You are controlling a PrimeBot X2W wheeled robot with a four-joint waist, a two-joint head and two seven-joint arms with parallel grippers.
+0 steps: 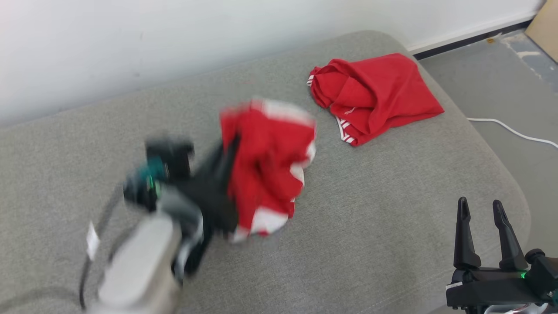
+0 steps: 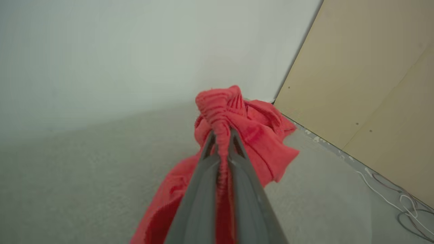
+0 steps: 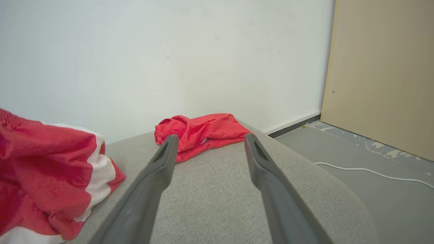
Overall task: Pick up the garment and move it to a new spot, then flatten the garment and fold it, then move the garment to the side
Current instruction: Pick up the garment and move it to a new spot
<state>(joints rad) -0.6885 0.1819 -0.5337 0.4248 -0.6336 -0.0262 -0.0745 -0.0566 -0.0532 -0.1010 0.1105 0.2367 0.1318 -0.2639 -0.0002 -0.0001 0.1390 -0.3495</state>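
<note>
My left fingers (image 2: pixel 203 193) pinch the red garment (image 1: pixel 266 165) above the cushion (image 1: pixel 370 226); right fingers (image 1: pixel 463 240) spread empty. The bunched cloth may slip free.

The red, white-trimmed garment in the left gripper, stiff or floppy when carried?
Likely floppy: the red, white-trimmed garment hangs bunched from the left gripper. Probably light, since a narrow pinch holds it. It may swing when moved.
</note>
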